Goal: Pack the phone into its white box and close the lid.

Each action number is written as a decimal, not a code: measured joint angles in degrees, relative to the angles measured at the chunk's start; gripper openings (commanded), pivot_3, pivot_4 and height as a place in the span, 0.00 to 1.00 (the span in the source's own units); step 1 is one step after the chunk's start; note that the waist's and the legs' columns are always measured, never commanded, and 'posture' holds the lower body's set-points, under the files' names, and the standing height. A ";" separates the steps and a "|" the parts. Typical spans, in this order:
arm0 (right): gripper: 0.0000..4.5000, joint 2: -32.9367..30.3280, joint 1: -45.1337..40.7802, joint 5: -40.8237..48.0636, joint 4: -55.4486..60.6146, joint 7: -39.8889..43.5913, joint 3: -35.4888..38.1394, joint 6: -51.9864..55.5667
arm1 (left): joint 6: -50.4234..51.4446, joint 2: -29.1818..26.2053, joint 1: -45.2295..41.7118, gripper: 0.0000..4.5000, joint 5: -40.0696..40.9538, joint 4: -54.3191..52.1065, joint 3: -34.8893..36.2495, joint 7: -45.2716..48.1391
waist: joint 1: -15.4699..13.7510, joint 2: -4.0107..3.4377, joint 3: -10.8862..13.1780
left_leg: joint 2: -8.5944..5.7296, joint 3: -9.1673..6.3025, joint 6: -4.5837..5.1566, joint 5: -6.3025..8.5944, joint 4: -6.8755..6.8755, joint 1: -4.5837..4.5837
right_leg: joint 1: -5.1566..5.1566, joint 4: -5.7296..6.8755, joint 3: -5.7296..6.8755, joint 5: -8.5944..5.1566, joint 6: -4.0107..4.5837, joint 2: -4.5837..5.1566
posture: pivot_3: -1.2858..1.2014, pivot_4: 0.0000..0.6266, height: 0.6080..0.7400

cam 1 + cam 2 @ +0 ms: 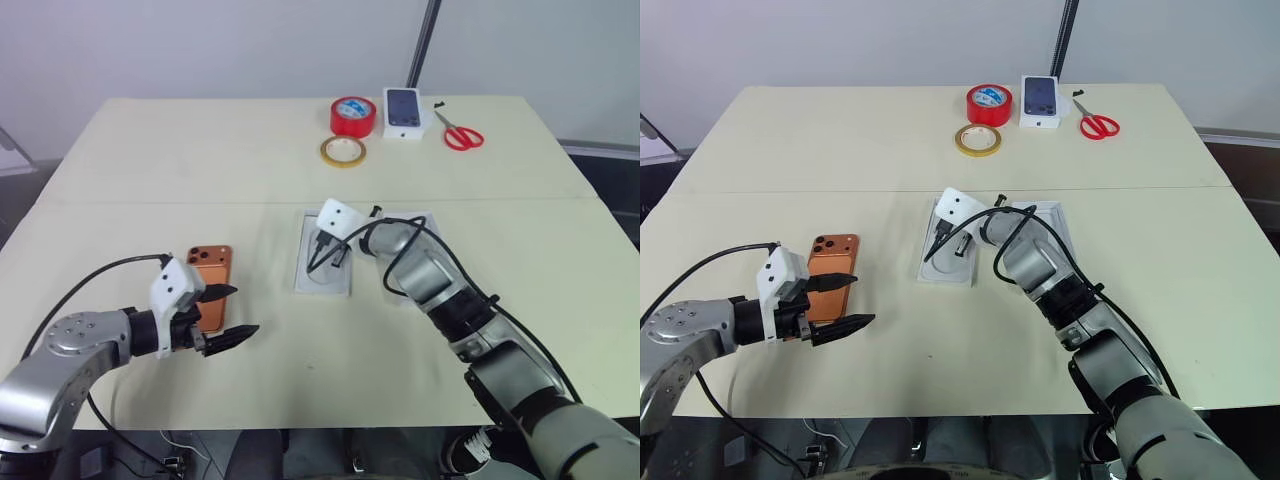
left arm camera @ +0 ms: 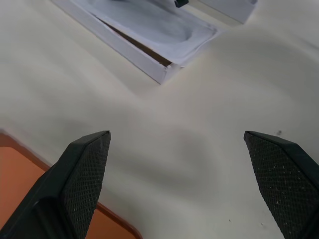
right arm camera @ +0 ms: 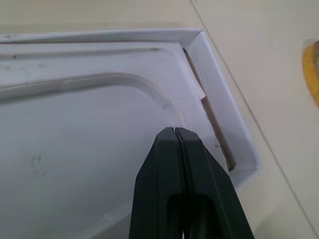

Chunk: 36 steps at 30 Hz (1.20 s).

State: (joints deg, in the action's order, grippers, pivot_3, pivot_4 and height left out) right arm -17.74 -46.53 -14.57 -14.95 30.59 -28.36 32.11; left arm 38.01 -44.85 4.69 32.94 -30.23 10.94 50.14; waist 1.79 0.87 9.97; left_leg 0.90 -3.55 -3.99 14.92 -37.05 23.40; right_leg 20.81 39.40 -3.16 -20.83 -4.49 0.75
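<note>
Cream tabletop (image 1: pixel 150 180) against a pale wall, with a seam running across its middle. Along the far edge sit a red tape roll (image 1: pixel 352 116), a yellowish tape ring (image 1: pixel 343 151), a small white box with a phone picture (image 1: pixel 403 113) and red-handled scissors (image 1: pixel 460 132); all well apart from the work area, likely just clutter.

The white box (image 1: pixel 322 254) lies open near the table centre, with a thin white moulded insert (image 3: pixel 89 144) seated in it; a brownish strip of the box floor shows at one edge in the right wrist view. A second white tray, probably the lid (image 1: pixel 421 222), lies just beside it, mostly hidden behind the right arm.

Right gripper (image 3: pixel 174 132): fingers pressed together, holding nothing, tip poised over the insert's recess close to a corner of the box. Judgement: closed fingers make a narrow point, suited to prodding or levering the insert, which has to come out before the phone fits.

The phone (image 1: pixel 210 285) lies flat on the table, lenses up, at the robot's left, well apart from the box. Left gripper (image 1: pixel 227 313): fingers spread wide and empty, hovering just beside the phone's near end. Judgement: the open stance readies it for picking up the phone once the box is free. Packing not yet begun.
</note>
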 measured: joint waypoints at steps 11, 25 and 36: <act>0.01 -0.06 0.51 -2.25 0.02 -0.97 0.61 -3.92 | 0.07 3.22 1.17 1.00 0.09 -2.47 -0.92 -5.48 | 0.77 0.00 0.00 | 0.01 -0.01 0.00 0.00 0.00 0.00 | 0.00 0.03 0.00 0.00 0.00 -0.02 | 0.52 0.24 1.00; 0.01 1.92 0.97 -2.50 -1.54 1.34 1.80 -3.01 | -1.04 2.32 0.84 1.00 -1.02 -2.43 -1.90 -5.64 | 0.78 -0.01 0.01 | 0.01 -0.01 0.00 0.00 0.00 -0.01 | -0.01 0.04 0.00 0.00 0.00 -0.04 | 0.52 0.24 1.00; 0.01 3.22 -1.21 -4.52 -7.95 -2.47 1.88 -7.19 | -1.19 3.19 0.67 1.00 -1.16 -2.39 -1.95 -7.40 | 0.78 -0.02 0.01 | 0.00 0.00 0.00 0.00 -0.01 -0.01 | 0.00 0.05 0.00 0.00 0.00 -0.03 | 0.52 0.24 1.00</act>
State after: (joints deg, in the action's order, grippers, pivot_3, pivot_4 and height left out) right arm -14.52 -47.74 -19.09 -22.90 28.12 -26.49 24.93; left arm 36.81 -41.65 5.36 31.78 -32.62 9.00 42.74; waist 2.57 0.85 9.98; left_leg 0.90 -3.55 -3.99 14.92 -37.06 23.40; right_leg 20.81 39.45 -3.16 -20.83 -4.49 0.72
